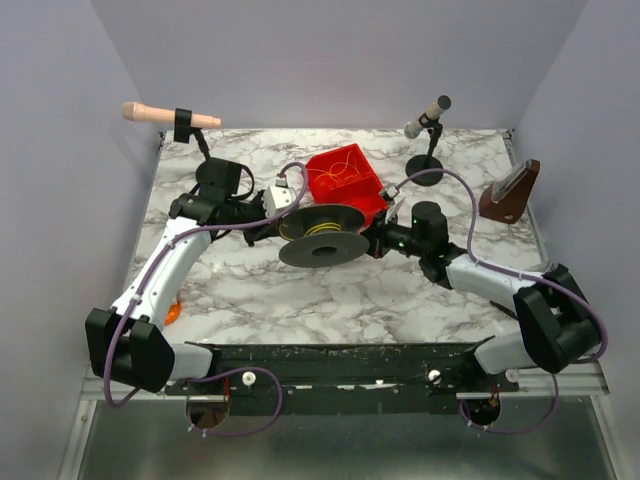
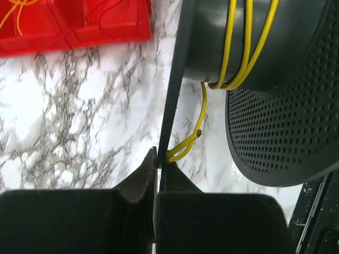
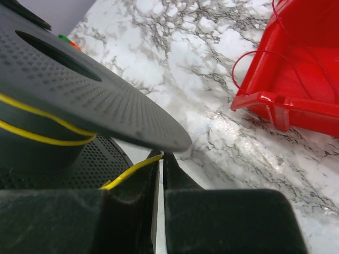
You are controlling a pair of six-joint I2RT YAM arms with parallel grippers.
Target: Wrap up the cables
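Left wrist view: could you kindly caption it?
Shut left gripper at the spool's flange, yellow cable looping beside it.

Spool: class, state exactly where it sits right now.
In the top view the spool sits centrally, just on the arms' side of the red bin, between the left gripper and the right gripper, with yellow cable wound round it.

The left arm (image 1: 160,270) and right arm (image 1: 485,278) are white with big black joints. A thin purple cord (image 1: 432,170) runs along each one.
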